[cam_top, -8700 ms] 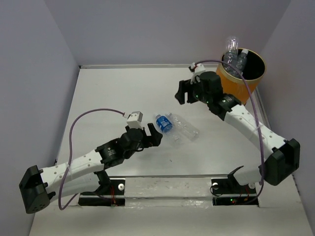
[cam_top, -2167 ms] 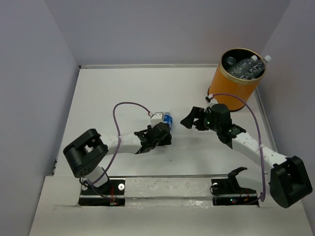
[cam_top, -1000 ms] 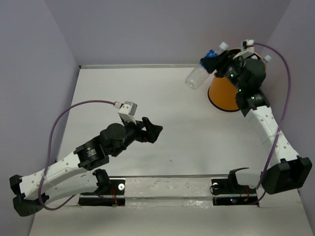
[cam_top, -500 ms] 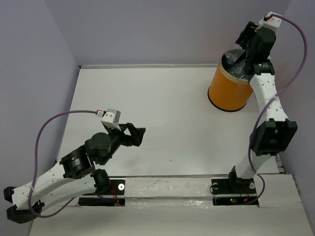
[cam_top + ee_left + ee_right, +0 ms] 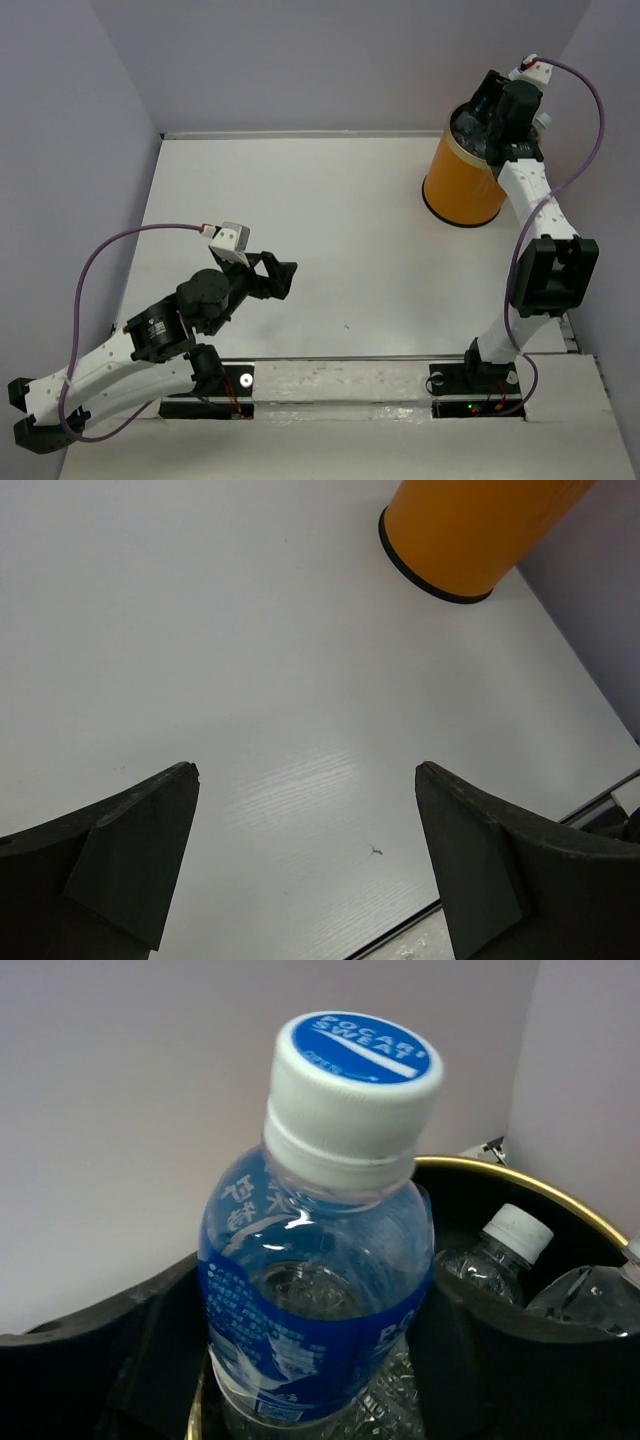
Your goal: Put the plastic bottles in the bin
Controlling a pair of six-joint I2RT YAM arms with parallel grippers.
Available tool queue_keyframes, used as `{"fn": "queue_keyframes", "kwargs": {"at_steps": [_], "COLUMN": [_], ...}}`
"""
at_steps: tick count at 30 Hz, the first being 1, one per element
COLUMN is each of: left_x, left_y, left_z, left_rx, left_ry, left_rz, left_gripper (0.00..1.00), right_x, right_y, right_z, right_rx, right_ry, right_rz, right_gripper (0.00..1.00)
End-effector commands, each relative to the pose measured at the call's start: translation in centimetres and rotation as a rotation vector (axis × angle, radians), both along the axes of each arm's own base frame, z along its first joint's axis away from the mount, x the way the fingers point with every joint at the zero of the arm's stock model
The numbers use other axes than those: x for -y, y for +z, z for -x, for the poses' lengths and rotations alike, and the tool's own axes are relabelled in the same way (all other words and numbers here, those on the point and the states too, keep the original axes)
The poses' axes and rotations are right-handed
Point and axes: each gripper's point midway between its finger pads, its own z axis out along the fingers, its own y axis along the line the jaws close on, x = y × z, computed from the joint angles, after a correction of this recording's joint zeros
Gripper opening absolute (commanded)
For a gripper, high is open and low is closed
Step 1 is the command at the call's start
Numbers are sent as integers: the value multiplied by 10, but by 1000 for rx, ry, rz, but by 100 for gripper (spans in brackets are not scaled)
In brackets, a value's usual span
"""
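Note:
The orange-yellow bin stands at the table's back right. My right gripper hangs over its mouth, opening around a clear bottle with a blue label and a white and blue cap. The bottle is upright, its base down in the bin's black inside. Two other clear bottles with white caps lie in the bin beside it, under the pale rim. My left gripper is open and empty over the table at the lower left. In the left wrist view it faces the bin from afar.
Grey walls stand close behind and to the right of the bin. The table's front edge and a metal rail run in front of the arm bases. A small dark speck lies on the white table.
My right gripper has carried the blue-label bottle from the table up to the bin, and in the last half second sank a little lower over it. My left arm has drawn back and barely moves.

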Motion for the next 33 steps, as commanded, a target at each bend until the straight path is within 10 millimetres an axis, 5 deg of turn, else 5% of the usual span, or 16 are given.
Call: {"fn": "queue_keyframes", "kwargs": {"at_steps": [1, 3, 14, 19, 27, 28, 33], "left_x": [0, 0, -6, -21, -32, -32, -29], "left_y": [4, 4, 4, 2, 11, 13, 31], "left_z": [-2, -2, -5, -11, -10, -10, -4], "left_rx": [22, 20, 18, 19, 28, 25, 30], "left_ry": [2, 4, 39, 123, 166, 165, 135], "left_rz": [3, 3, 2, -9, 53, 68, 167], "left_gripper": [99, 99, 99, 99, 99, 99, 99], "right_x": [-3, -6, 1, 0, -53, -63, -90], "right_y": [-8, -13, 35, 42, 42, 57, 70], "right_z": [15, 19, 75, 105, 173, 194, 255], "right_rx": [-56, -98, -32, -5, 62, 107, 177], "right_ry": [-4, -3, -44, -47, 198, 252, 398], "right_rz": [-75, -102, -139, -182, -353, -365, -385], "right_gripper": [87, 92, 90, 100, 100, 100, 93]}}
